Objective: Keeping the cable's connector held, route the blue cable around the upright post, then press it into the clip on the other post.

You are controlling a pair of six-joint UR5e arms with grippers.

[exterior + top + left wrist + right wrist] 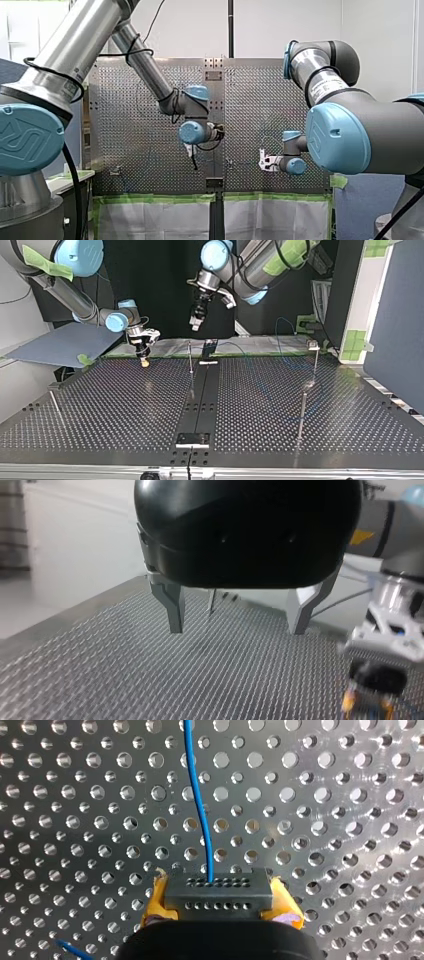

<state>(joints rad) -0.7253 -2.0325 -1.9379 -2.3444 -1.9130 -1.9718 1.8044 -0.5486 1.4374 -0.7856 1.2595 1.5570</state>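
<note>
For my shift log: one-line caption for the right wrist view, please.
My right gripper, yellow-padded, clamps the dark rectangular multi-hole connector; its thin blue cable runs ahead over the perforated metal table.

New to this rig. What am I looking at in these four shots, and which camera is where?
Two robot arms work over a perforated metal table. The front view looks from behind the arms. The top view faces them from across the table, so the sides swap. The other two cameras sit on the wrists.

My right tool, with yellow pads, is shut on a dark connector. A blue cable runs out of the connector across the table. My left tool is open and empty, above the table.

Thin upright posts stand on the table. The post at the top view's right carries a small fitting on top, likely the clip.
</note>
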